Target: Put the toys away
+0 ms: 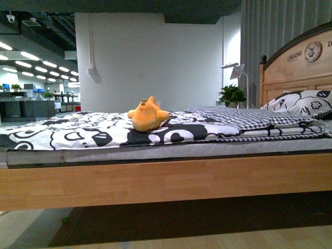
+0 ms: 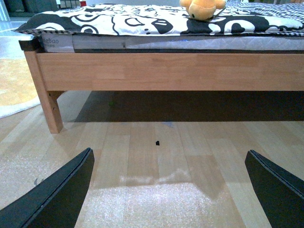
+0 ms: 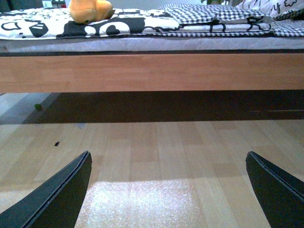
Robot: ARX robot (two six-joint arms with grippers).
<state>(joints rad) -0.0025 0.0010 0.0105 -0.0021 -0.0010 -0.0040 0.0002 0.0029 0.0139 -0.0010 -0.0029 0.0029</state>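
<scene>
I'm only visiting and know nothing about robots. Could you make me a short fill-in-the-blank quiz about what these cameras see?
1. The orange plush toy lies on the ____, not on the floor.
2. The left gripper and the right gripper are both ____, holding nothing.
3. A round clock is set into the wooden ____ at the end of the bed.

Missing words: bed; open; headboard.

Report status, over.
Left hand open, empty. Right hand open, empty. Plush toy on bedspread, untouched. Bed rail between hands and toy.
</scene>
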